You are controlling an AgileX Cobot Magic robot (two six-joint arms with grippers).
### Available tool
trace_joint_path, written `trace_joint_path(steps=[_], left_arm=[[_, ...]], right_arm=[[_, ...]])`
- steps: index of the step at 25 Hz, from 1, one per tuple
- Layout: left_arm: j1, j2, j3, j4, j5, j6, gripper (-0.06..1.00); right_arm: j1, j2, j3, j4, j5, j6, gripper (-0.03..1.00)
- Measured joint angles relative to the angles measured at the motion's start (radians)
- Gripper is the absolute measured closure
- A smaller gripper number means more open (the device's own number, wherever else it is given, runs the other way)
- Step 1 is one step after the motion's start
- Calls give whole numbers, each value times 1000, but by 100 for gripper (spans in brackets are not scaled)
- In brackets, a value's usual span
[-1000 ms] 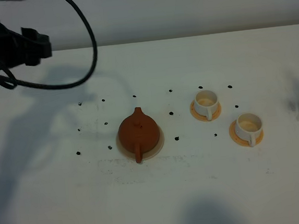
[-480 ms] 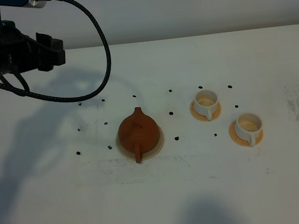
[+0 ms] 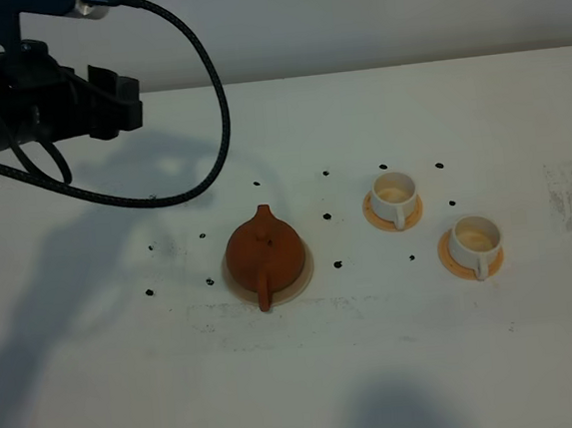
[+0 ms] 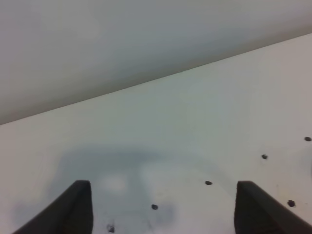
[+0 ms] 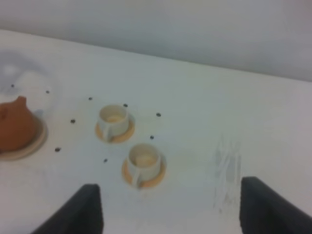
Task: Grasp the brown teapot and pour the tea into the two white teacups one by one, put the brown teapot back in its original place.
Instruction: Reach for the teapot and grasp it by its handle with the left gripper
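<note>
Left wrist view: your left gripper (image 4: pixel 162 195) has its two fingers spread wide. Nothing is between them, only bare table (image 4: pixel 195 126).
Right wrist view: your right gripper (image 5: pixel 168 197) is spread wide too and holds nothing. It looks down at the cups from above.
Left arm: in the high view it is up at the far left corner, well apart from the pot. You have a long way to reach.
Cable (image 3: pixel 219 110): a big black loop hangs from that arm. It could drag over the pot as you come in and bump it.
Brown teapot (image 3: pixel 264 254): it sits on the cream coaster (image 3: pixel 305 274) in the middle. Its spout points away and its handle (image 3: pixel 264 294) points to the front.
Handle: it is thin and low. If you close off-centre, the pot may spin or slide off the coaster.
Two white teacups (image 3: pixel 394 192) (image 3: pixel 473 238): each stands on an orange saucer, near each other, to the right of the pot. They are small, so a fast tip may spill tea on the table, and a low pot may knock one over.
Tea: you cannot see any inside the pot, so tip slowly.
Coaster: it is only a bit wider than the pot. You may set the pot down on its edge and leave it tilted.
</note>
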Motion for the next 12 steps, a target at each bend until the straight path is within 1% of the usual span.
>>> trace_joint_path(steps=[6, 12], left_arm=[[-42, 0, 0, 0, -21, 23, 35], [-52, 0, 0, 0, -21, 28, 35]], right_arm=[[0, -138, 37, -1, 103, 7, 40], [0, -222, 120, -8, 123, 32, 44]])
